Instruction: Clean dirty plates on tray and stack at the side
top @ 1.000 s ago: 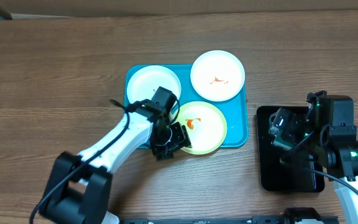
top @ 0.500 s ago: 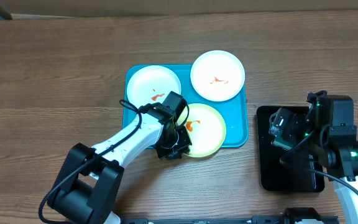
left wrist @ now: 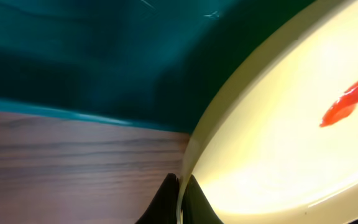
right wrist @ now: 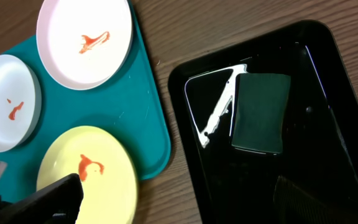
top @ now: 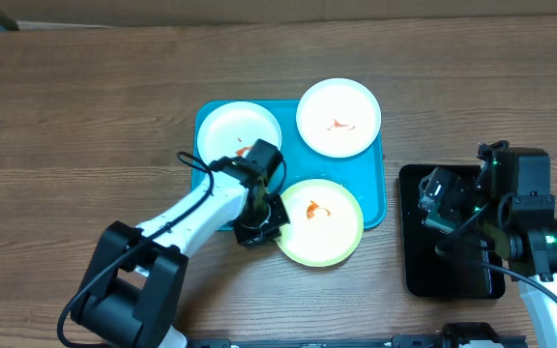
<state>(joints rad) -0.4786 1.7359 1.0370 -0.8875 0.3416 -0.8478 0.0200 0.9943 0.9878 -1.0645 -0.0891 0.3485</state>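
The yellow plate (top: 329, 237) lies half on the blue tray (top: 373, 198) and half past its near edge, over the desk (top: 66, 116). A red smear (top: 312, 210) sits near its middle, unwiped. The left gripper (top: 259, 220) is pinched tight on this plate's left rim; the left wrist view shows the two fingertips closed on the edge, one on each side of it. I cannot tell whether the plate is lifted or resting flat.

The two white plates are also on the tray. The left white plate (top: 232, 124) sits in the far left corner, and the far white plate (top: 338, 101) overhangs the far right corner. Both carry small red marks.

To the right, apart from the blue tray, a black tray (top: 416, 275) holds a dark sponge (right wrist: 261, 112) beside a thin wet patch. The right gripper (top: 440, 201) hangs over it, jaws spread wide, holding nothing.

The job looks barely begun: no plate is clean and none is stacked at the side. All three need wiping, and the sponge has not been picked up.
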